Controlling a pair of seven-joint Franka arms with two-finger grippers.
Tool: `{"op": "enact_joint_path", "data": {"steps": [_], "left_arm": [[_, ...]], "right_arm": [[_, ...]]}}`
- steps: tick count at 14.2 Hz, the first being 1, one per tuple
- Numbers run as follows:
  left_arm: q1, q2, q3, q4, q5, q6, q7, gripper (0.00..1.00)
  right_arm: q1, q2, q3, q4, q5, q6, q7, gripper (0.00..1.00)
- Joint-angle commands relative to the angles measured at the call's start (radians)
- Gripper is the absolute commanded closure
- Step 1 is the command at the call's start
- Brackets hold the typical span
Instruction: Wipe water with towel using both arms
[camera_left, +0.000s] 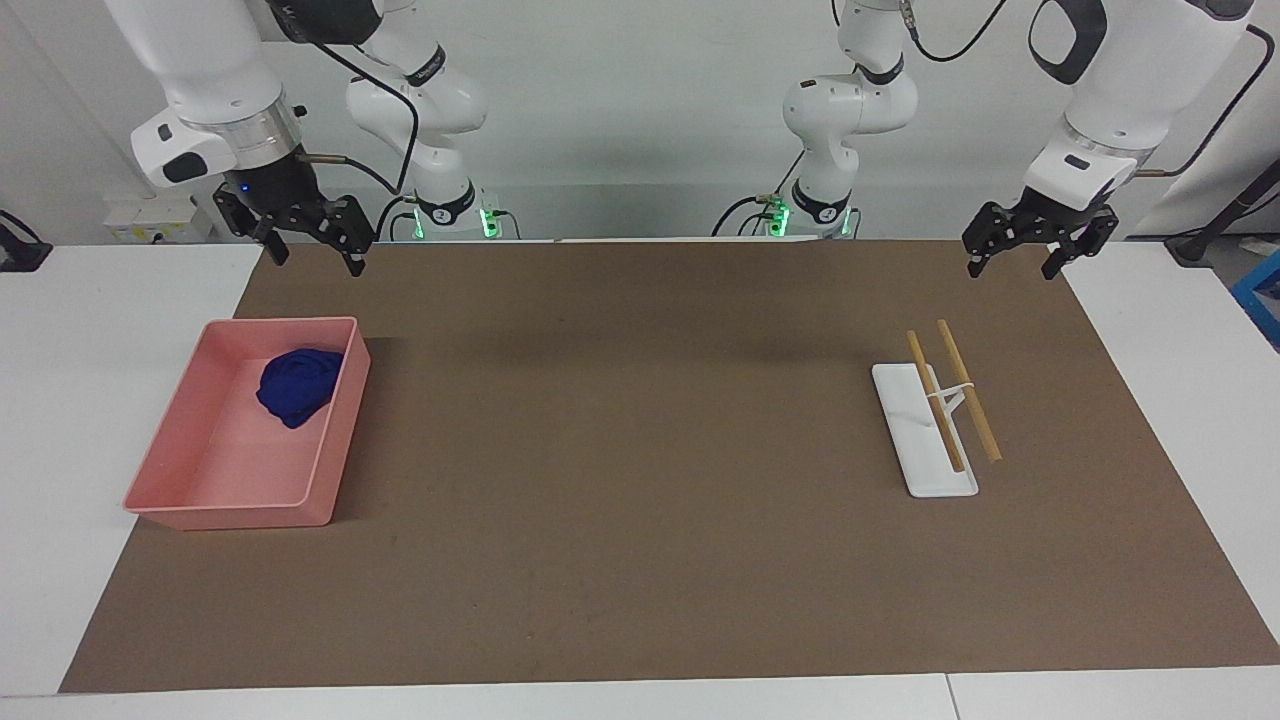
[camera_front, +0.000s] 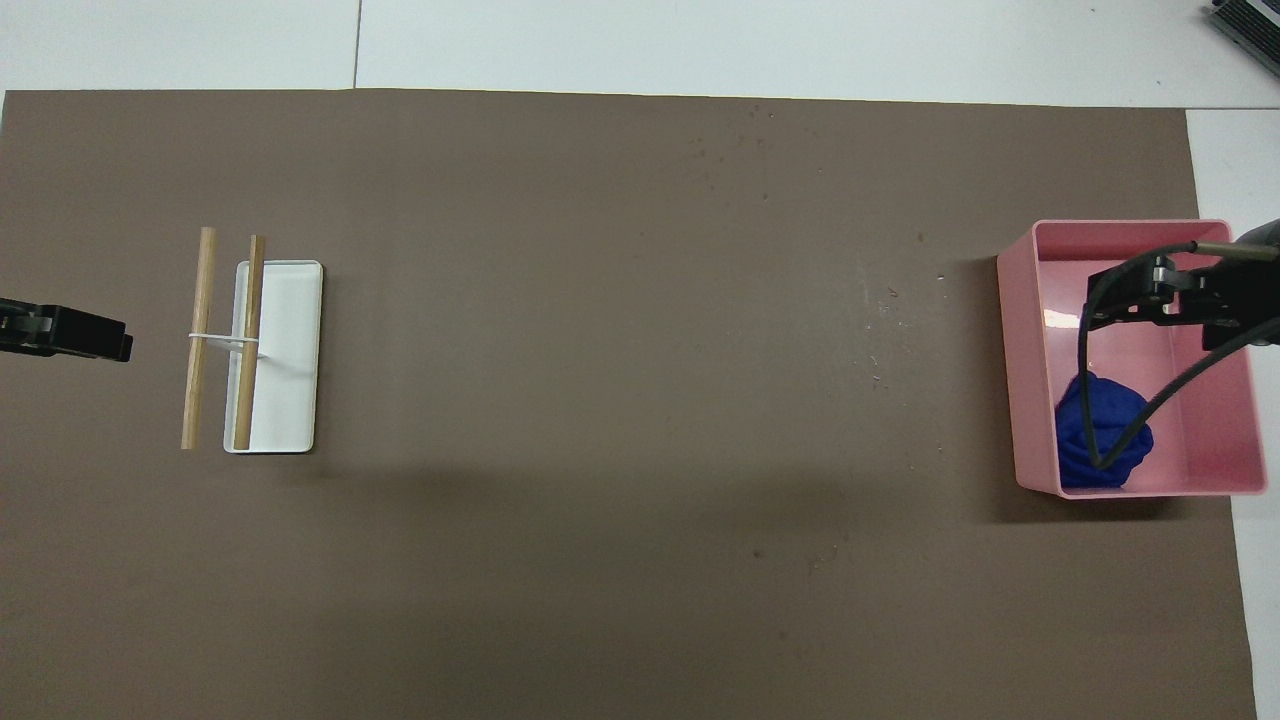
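facing view puts the towel in the pink bin, in the corner nearest the robots and toward the middle of the surface, with the right gripper raised in the air over the brown mat's edge just nearer the robots than the bin, its jaws spread and holding nothing, well clear of the cloth. seen from overhead, the same right gripper covers the middle of the bin, and its black cable crosses the towel. the right arm drops steeply from above with its wrist pointing down and tipped slightly toward the bin. the left gripper hangs over the mat's corner at the left arm's end, jaws spread and empty, well apart from the towel; the left arm slants down to it and waits. overhead, only the left gripper's tip shows, near the white tray with two wooden sticks. the towel is a deep-blue bunch, crumpled into soft folds, touching the bin's wall. the water shows as a thin scatter of tiny pale specks on the brown mat, beside the bin toward the middle of the surface.
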Motion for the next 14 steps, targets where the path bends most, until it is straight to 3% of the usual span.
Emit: {"op": "enact_joint_path", "data": {"steps": [1,14], "left_arm": [[-0.012,-0.001,0.012,0.011,-0.029,-0.024,0.010,0.00],[-0.006,-0.001,0.015,0.011,-0.068,-0.026,-0.010,0.00]], "right_arm": [[-0.002,-0.020,0.010,-0.024,-0.018,-0.004,-0.026,0.01],[0.001,-0.038,0.010,-0.060,-0.004,-0.006,-0.060,0.00]]}}
